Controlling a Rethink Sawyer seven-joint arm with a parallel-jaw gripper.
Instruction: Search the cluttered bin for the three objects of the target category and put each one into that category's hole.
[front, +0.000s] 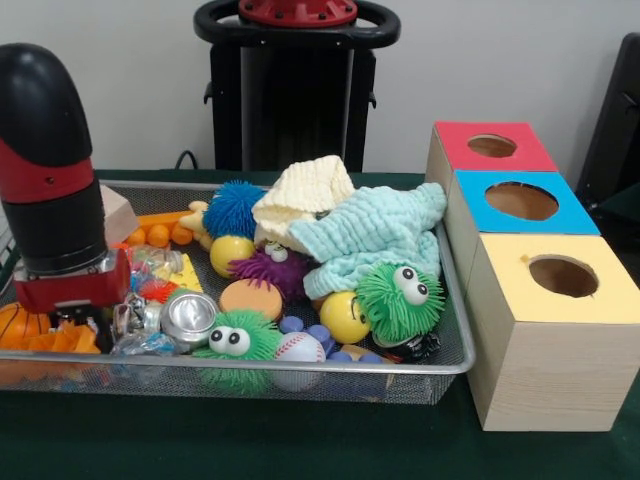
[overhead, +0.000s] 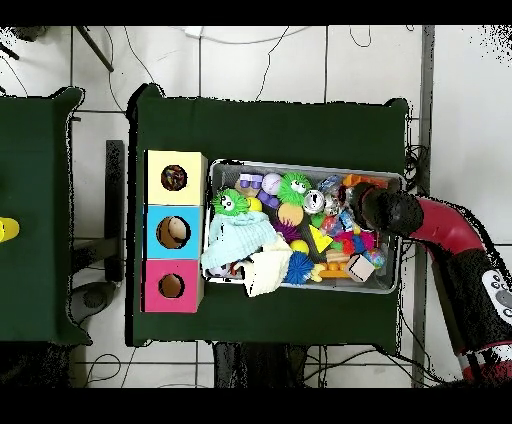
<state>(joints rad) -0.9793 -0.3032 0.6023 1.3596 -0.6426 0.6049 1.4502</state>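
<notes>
the arm (front: 55, 170) reaches down into the wire bin's (front: 455, 340) left end in the front view; whether its gripper (front: 85, 318) is apart or together cannot be told. the bin holds fuzzy toys, balls and two cloths (front: 375, 235), beside the three-hole box (front: 545, 290).

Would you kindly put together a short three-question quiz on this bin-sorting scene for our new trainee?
1. True or false: the light blue cloth lies partly over the cream cloth in the wire bin.
2. Multiple choice: which box stands nearest the camera in the front view? A) red box B) blue box C) yellow box
3. Fill in: the arm reaches down at the bin end ______ from the boxes.

Key: 1 true; 2 C; 3 farthest.
</notes>
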